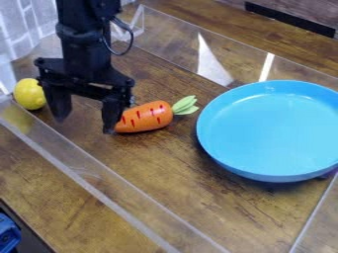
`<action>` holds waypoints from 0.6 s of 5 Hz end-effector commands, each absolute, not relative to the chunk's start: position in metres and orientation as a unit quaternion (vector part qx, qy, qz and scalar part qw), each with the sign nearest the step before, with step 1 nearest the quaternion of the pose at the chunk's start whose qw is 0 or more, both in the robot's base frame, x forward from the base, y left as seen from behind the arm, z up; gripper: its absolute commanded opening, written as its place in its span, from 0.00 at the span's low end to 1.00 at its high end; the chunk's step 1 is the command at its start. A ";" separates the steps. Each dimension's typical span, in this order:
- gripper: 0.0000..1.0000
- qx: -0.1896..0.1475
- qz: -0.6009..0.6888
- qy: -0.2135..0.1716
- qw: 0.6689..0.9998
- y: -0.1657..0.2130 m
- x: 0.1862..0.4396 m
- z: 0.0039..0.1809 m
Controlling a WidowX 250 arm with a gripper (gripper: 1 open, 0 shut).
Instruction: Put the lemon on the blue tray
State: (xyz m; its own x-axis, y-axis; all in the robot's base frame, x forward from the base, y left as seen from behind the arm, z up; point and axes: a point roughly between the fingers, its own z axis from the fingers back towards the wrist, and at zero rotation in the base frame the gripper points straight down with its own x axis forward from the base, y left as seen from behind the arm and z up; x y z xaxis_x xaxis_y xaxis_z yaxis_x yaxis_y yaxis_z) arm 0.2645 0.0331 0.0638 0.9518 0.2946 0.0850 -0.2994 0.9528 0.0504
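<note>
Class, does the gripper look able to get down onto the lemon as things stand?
Probably yes. The gripper hangs open, pointing down, just beside the lemon, which lies on the table's edge with nothing over it. The carrot lies on the gripper's other side, clear of the way.

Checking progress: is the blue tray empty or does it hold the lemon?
Empty. The blue tray shows bare blue; the lemon lies on the table far left.

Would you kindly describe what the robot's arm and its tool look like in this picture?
The arm is black and boxy, with a thin dark cable looping beside it near the top. Its tool is matte black too: a wide crossbar carrying two straight, slim fingers. No markings are legible.
</note>
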 end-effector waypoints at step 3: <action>1.00 0.023 0.155 -0.078 0.985 0.052 0.272 0.063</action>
